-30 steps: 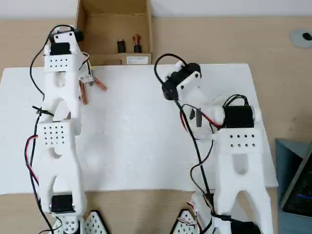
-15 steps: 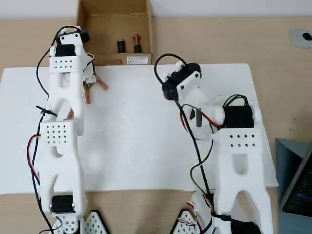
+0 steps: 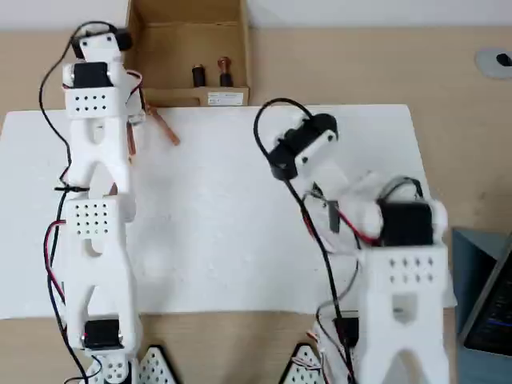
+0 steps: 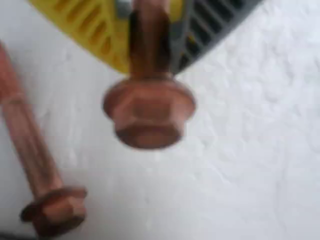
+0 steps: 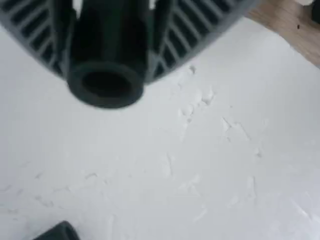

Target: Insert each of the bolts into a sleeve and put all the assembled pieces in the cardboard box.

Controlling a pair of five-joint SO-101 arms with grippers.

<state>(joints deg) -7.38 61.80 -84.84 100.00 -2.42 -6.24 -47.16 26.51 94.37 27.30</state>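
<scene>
Left jaws forward, right jaws back

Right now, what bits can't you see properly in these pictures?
- Left wrist view: the left gripper hides the shaft of the bolt.
- Left wrist view: the picture's edge cuts off the loose bolt.
- Right wrist view: a dark thing is cut off at the edge; cannot tell what it is.
- High view: the pieces in the cardboard box are too small to see how deep the bolts sit.

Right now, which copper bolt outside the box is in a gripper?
The bolt clamped by its shank in the left gripper, head sticking out; the other bolt lies flat on the white mat.
</scene>
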